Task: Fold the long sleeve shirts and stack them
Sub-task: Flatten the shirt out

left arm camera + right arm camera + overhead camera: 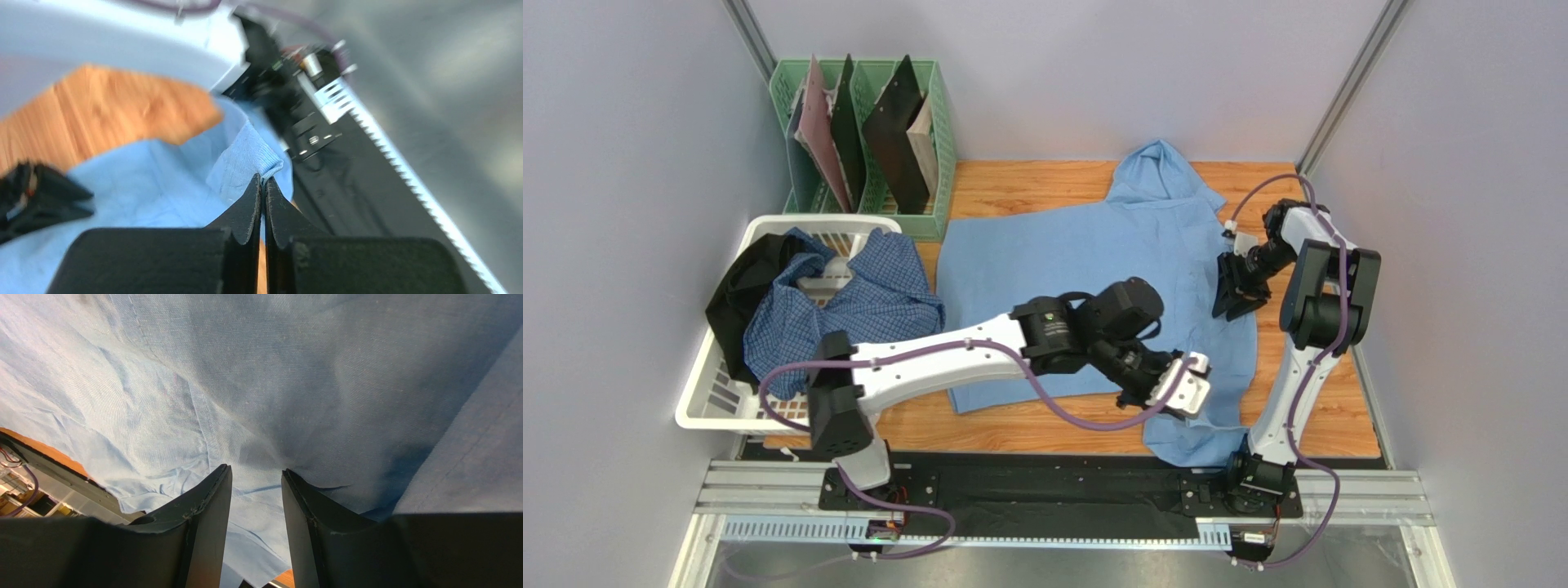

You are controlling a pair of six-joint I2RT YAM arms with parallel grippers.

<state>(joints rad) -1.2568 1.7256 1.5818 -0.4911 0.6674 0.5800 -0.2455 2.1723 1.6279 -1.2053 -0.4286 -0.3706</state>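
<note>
Pale grey walls [634, 147], metal corner posts [749, 34], wooden tabletop [1038, 184], black mat [1038, 496], aluminium rails [762, 500] along near edge

1. Wooden table [1038, 184], orange-brown planks, grain running left to right.
2. Light blue shirt [1063, 257] lies spread over the table's middle and right. A bunched part reaches toward the far edge, and one corner hangs over the near edge.
3. White basket [719, 398] sits at the left edge.
4. Green rack [944, 147] stands in the far left corner, just behind the basket.
</note>
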